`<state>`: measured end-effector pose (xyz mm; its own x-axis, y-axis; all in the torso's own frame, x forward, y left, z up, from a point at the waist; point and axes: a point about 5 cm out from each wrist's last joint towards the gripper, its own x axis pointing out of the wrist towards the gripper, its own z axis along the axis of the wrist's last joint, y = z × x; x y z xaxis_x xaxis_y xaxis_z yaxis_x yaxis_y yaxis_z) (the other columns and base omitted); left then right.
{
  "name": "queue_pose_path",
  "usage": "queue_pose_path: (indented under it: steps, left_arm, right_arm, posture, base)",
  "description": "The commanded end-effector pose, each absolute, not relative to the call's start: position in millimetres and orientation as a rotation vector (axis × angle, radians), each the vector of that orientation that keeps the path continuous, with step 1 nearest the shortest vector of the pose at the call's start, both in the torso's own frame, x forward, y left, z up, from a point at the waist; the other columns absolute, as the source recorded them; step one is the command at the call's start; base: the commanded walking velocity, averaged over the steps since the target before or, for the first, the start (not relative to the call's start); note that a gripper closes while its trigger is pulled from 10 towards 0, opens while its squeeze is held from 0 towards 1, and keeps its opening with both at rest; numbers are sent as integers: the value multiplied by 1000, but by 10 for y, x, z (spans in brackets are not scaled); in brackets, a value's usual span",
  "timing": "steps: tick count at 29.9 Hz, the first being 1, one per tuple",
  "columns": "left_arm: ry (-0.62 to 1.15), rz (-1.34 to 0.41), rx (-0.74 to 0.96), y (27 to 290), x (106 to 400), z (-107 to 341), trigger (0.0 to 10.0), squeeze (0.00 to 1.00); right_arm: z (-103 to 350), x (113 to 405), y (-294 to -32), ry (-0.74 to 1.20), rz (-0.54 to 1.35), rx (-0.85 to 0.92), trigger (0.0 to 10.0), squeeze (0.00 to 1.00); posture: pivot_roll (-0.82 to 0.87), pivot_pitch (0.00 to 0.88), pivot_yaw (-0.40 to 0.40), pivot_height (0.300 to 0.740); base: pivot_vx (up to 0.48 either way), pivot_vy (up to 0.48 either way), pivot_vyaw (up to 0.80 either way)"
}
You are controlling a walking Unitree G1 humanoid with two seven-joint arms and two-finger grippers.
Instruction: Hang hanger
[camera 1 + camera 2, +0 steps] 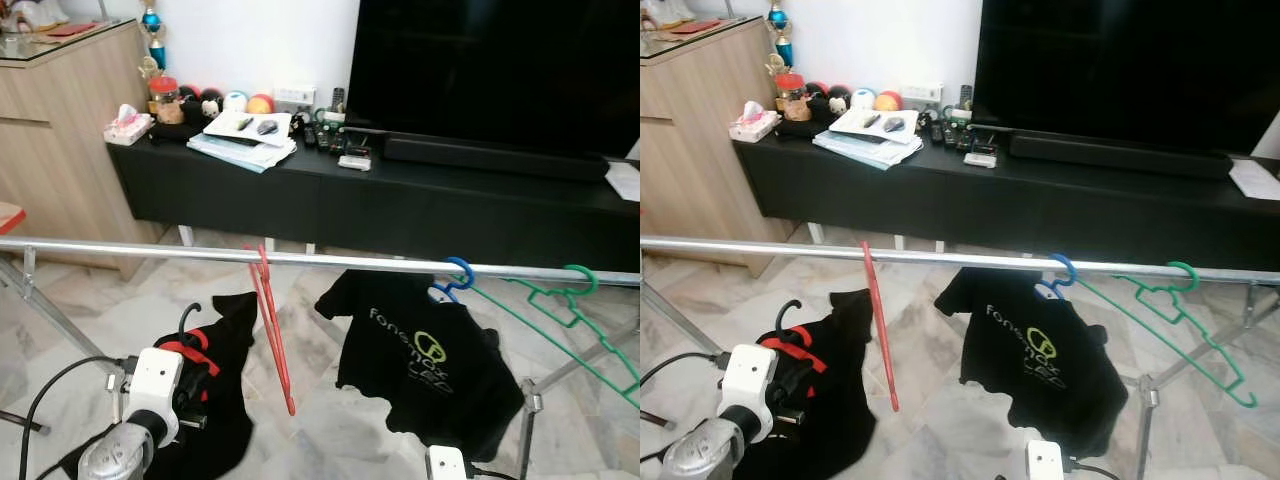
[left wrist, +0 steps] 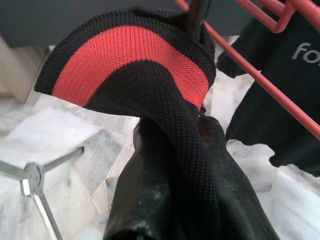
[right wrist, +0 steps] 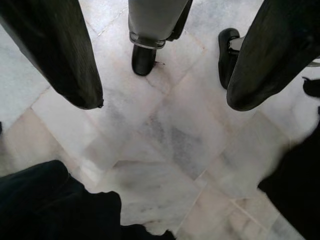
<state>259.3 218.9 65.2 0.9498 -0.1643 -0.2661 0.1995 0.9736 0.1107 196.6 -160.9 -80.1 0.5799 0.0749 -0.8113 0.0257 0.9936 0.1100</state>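
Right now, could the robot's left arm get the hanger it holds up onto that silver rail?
Probably yes: the left gripper, shut on the black garment, sits just below the rail, with free rail left of the red hanger.

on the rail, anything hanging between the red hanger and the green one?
Yes. In the left eye view, between the red hanger and the green hanger, a blue hanger hangs on the rail, carrying a black T-shirt.

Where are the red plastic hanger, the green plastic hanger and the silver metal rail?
red plastic hanger (image 1: 272, 330), left eye view, mid-shaft
green plastic hanger (image 1: 577, 272), left eye view, hook
silver metal rail (image 1: 130, 249), left eye view, bare stretch
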Motion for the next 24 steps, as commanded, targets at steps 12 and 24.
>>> queue_pose_path:
  steps: [12, 24]
  left_arm:
    - [233, -198, 270, 2027, 3224, 896, 10000, 0]
    - [207, -140, 255, 1895, 3522, 1024, 10000, 0]
  right_arm:
    - [-793, 1986, -1598, 954, 17, 133, 10000, 0]
    - [-788, 1996, -1607, 951, 10, 137, 10000, 0]
  posture:
    - [139, 94, -41, 740]
    - [132, 85, -44, 740]
  base:
    - [0, 0, 0]
    - [0, 0, 0]
